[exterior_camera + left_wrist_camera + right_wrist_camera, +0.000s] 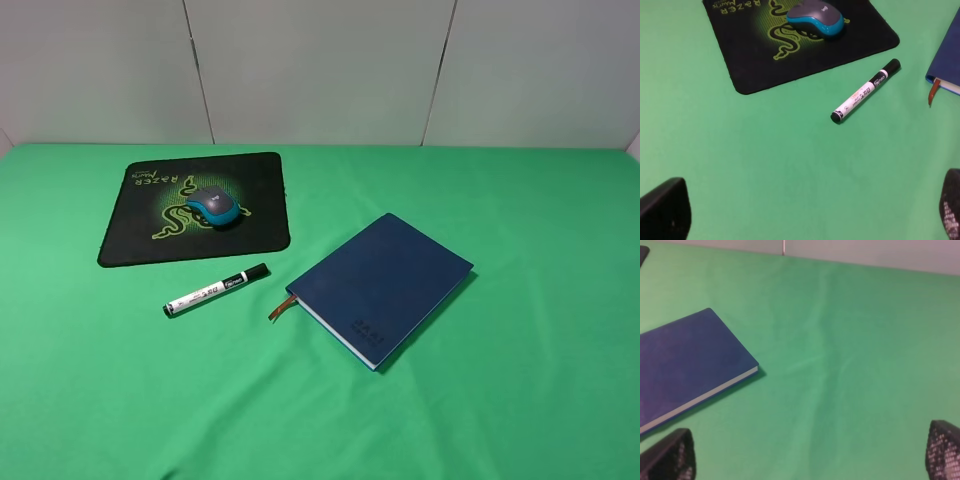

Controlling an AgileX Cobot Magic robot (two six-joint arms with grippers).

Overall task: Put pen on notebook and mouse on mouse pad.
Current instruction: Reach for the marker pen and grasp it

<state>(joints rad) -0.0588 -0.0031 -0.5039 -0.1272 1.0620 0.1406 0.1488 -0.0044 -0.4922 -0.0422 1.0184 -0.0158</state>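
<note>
The grey and teal mouse (217,205) (816,19) rests on the black Razer mouse pad (140,235) (755,75) at the back left. The pen (216,290) (866,90) lies flat on the green cloth just in front of the pad, its black cap pointing toward the notebook (385,285) (950,55) (685,360). That navy book lies closed to the right, with its brown ribbon (281,307) sticking out. Neither arm shows in the high view. My left gripper (807,220) is open above bare cloth, short of the pen. My right gripper (805,460) is open beside the notebook and holds nothing.
A green cloth (520,400) covers the whole table. Grey wall panels (320,70) stand along its back edge. Bare cloth lies in front of the objects and to the right of the notebook.
</note>
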